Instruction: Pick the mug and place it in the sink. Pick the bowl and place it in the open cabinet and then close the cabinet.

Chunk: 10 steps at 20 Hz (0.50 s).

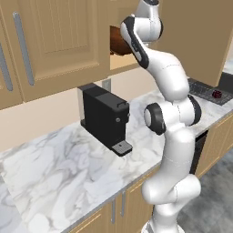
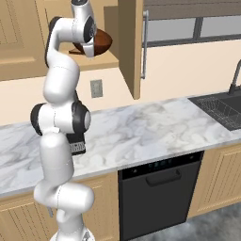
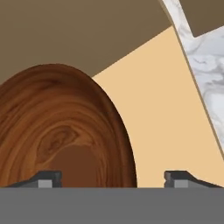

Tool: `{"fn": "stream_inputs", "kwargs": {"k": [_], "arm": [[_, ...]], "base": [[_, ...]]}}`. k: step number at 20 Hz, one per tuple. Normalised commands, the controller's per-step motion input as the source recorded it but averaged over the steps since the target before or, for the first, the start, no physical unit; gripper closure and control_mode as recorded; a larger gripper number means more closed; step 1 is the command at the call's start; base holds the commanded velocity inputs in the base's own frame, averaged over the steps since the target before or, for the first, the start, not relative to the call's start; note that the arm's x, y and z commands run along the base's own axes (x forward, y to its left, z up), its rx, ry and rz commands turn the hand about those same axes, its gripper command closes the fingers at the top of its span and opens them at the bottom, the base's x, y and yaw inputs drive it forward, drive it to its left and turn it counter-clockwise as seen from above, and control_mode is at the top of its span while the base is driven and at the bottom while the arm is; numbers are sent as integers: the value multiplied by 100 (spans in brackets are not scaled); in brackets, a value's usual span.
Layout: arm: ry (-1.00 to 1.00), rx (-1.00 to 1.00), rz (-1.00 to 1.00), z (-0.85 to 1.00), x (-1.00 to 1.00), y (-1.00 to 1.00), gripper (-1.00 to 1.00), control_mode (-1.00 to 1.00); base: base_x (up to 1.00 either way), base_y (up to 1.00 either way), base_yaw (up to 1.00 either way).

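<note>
The bowl [image 3: 61,131] sits on the shelf of the open cabinet [image 2: 129,47], its hollow facing the hand camera. In the hand view the gripper [image 3: 113,178] stands wide open, one fingertip [image 3: 46,178] over the bowl's inside, the other over bare tan shelf; nothing is gripped. The right base view shows the bowl near the shelf's front edge, door swung out. The left base view shows the mug [image 1: 217,94] in the sink [image 1: 205,91], beyond the counter's [image 1: 68,168] far end.

A black coffee machine [image 1: 105,116] stood on the white marble counter [image 1: 59,168], by the wall. A black dishwasher [image 2: 160,193] sat under the counter. A window [image 2: 197,28] was above it.
</note>
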Motion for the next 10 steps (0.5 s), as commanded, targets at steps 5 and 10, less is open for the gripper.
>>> {"fn": "stream_inputs", "kwargs": {"k": [5, 10], "arm": [[-2, 0, 0, 1, -24, 0, -100, -100], [0, 1, 0, 0, -76, -12, -100, -100]], "base": [[0, 0, 0], [0, 0, 0]]}}
